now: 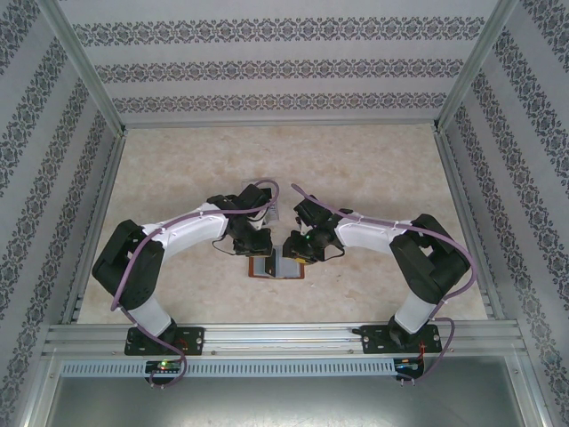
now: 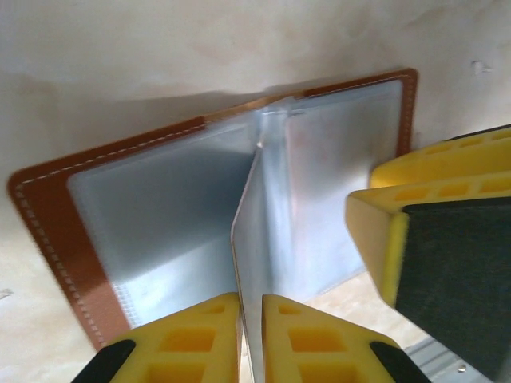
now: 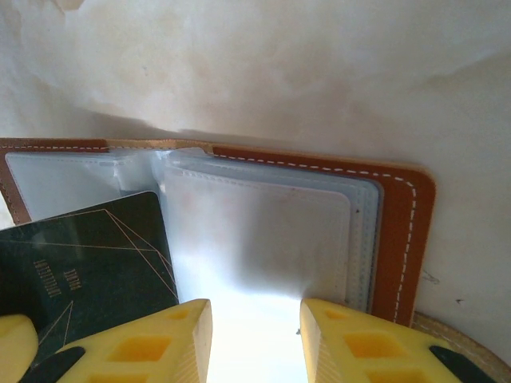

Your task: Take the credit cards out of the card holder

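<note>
Patterned walls (image 1: 267, 71) are enclosing a beige marbled tabletop (image 1: 356, 169) at nine, twelve and three o'clock. Soft light is falling evenly, and a metal rail (image 1: 284, 334) is running across at six o'clock.

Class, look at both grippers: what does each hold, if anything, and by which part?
The left gripper pinches one upright dark card by the edge. The right gripper stands open, holding nothing.
</note>
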Tool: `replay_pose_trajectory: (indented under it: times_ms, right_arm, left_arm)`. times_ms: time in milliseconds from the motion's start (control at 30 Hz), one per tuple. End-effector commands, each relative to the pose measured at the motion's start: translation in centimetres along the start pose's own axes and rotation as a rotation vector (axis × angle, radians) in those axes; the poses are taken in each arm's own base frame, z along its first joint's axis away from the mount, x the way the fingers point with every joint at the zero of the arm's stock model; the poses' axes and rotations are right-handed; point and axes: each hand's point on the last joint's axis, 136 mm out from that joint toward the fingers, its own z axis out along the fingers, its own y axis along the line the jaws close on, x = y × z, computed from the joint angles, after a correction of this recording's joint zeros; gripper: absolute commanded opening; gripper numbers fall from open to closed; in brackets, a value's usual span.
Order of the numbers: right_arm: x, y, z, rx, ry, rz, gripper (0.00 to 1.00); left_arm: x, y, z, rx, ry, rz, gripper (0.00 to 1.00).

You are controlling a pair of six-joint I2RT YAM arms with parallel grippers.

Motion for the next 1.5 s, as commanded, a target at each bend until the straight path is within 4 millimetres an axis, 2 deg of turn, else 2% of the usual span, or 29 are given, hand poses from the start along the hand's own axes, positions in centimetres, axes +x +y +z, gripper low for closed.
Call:
replay_pose_trajectory:
  times_ms: [0, 400, 733, 1200, 1467]
  right_arm:
    - [0.0, -1.4, 0.1, 0.061, 0.003, 0.005, 0.36]
    - [0.0, -1.3, 0.1, 0.060, 0.003, 0.003, 0.36]
    - [-0.1, -0.9, -0.3, 0.055, -0.004, -0.001, 0.36]
    - [-0.7, 0.3, -2.1, 0.043, -0.038, -0.025, 0.36]
    - [-1.2, 0.3, -2.5, 0.042, -0.045, -0.032, 0.36]
  left_arm:
    - [0.7, -1.1, 0.5, 0.059, 0.028, -0.019, 0.14]
    - [2.0, -0.7, 0.9, 0.049, 0.055, -0.035, 0.14]
    - [1.6, -0.8, 0.7, 0.041, 0.041, -0.026, 0.07]
    - [0.9, -1.0, -2.2, 0.014, -0.024, 0.087, 0.00]
    - [-0.8, -0.1, -3.4, -0.011, -0.080, 0.130, 0.00]
